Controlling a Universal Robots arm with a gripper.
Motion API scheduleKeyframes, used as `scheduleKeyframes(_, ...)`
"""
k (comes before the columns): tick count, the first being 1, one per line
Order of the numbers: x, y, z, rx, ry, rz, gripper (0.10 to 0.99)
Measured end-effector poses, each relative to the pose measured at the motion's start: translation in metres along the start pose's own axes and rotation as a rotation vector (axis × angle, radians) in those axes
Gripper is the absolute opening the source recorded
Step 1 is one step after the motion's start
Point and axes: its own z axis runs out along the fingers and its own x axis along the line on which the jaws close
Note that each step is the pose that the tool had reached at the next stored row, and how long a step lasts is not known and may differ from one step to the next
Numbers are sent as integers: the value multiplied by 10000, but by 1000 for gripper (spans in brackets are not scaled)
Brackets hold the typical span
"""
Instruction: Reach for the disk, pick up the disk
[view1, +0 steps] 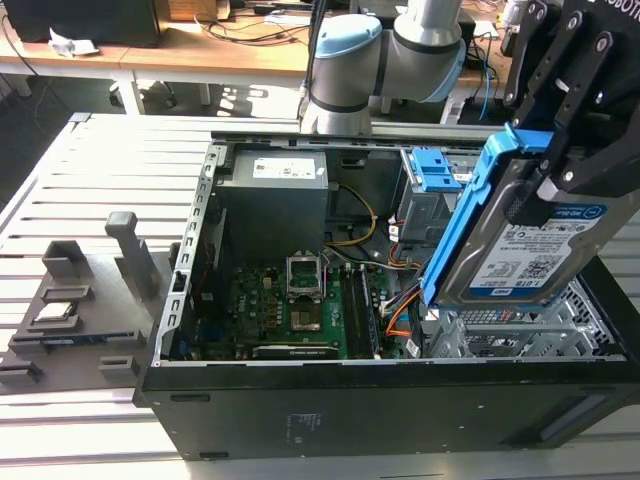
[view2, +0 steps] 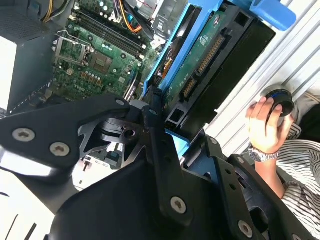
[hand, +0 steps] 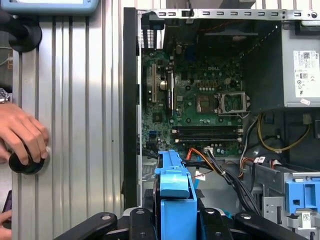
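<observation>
The disk (view1: 520, 235) hung tilted above the open computer case (view1: 400, 400), pinched at its upper end between the jaws of the gripper (view1: 560, 165).

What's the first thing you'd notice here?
The black pincer holds the disk, silver with blue rails, tilted above the open computer case at the exterior view's right. Inside the case lies a green motherboard. In the first wrist view, a person's hand rests on a black knob.
</observation>
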Motion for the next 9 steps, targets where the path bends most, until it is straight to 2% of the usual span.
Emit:
scheduleKeyframes(8,-3,-152,-8,-2,86,5,369)
scheduleKeyframes(9,-4,-188,-10,-2,107,7,369)
